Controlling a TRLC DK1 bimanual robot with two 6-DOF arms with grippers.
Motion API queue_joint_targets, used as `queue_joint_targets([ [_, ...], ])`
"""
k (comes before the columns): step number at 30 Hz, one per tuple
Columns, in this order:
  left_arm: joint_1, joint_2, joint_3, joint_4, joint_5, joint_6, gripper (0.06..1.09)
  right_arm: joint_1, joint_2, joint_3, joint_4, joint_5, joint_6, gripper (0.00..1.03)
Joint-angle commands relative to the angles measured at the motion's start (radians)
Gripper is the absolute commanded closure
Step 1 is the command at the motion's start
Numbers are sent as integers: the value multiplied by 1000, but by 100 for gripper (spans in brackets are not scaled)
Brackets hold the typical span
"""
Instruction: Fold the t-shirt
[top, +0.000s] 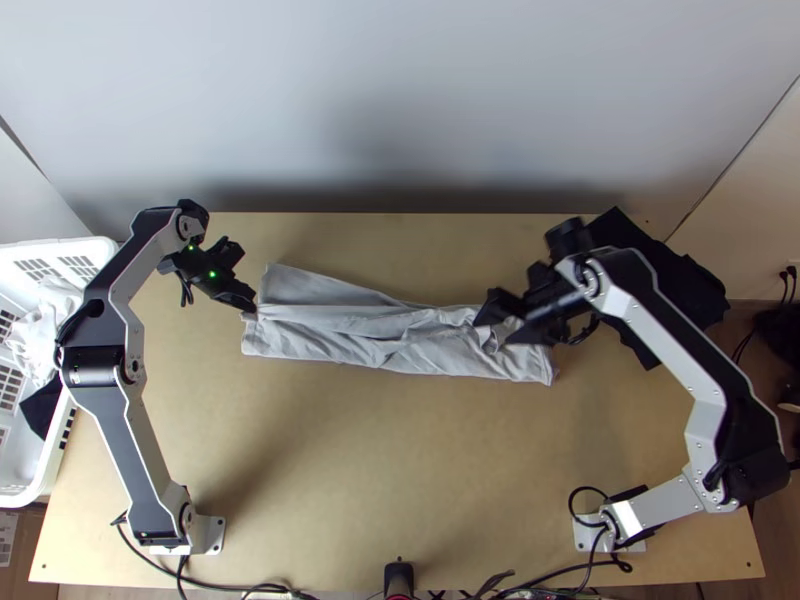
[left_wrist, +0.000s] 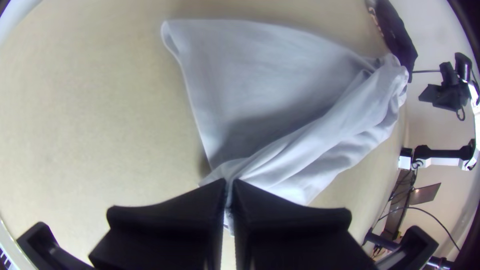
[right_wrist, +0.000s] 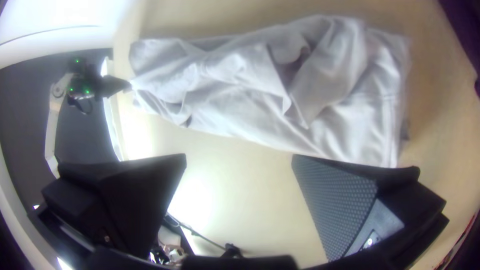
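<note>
I have the t-shirt lying across the far half of the counter as a long, rough strip, its upper layer rumpled, worst towards the right end. At the left end a flat panel fans out towards the counter's far side. My left jaws are pressed together on a gathered bit of cloth at that end; my right jaws stand spread beside the right end, with no cloth between them.

I judge this to be a lengthwise fold that needs straightening. The right jaws want to take the loose upper edge, level with the left grip, and pinch only that layer; a deep bite would drag the underside along. Then I'd have both arms draw gently apart until the ridges flatten, and lay the edge down parallel to the bottom layer. Pulling from the left alone would probably skew the strip.

Off the counter's left side, a white slatted basket holds crumpled white cloth and a dark piece. Black fabric lies at the far right corner, near enough that I'd give it room with the right arm.
</note>
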Motion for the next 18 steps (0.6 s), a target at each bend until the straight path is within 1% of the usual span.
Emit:
queue_joint_targets([
  [1, -3, -5, -1, 1, 1, 0, 105, 102, 74, -18, -15, -76, 35, 5],
  [4, -3, -8, -6, 1, 1, -2, 105, 99, 142, -11, 95, -75, 1, 5],
  [6, -2, -16, -14, 2, 1, -2, 105, 84, 197, 11, 131, -59, -64, 5],
  [9, 6, -31, -27, 2, 1, -2, 105, 64, 227, 16, 233, 37, -116, 5],
  [11, 12, -46, -43, 5, 3, 3, 105, 62, 229, 6, 298, 151, -169, 5],
  [13, 15, -65, -66, 24, 7, 5, 105, 62, 221, -4, 338, 230, -209, 5],
  [15, 14, -83, -95, 53, 11, 3, 105, 65, 206, -7, 339, 249, -228, 5],
  [18, 1, -102, -133, 94, 12, -2, 105, 67, 163, -4, 328, 255, -212, 5],
])
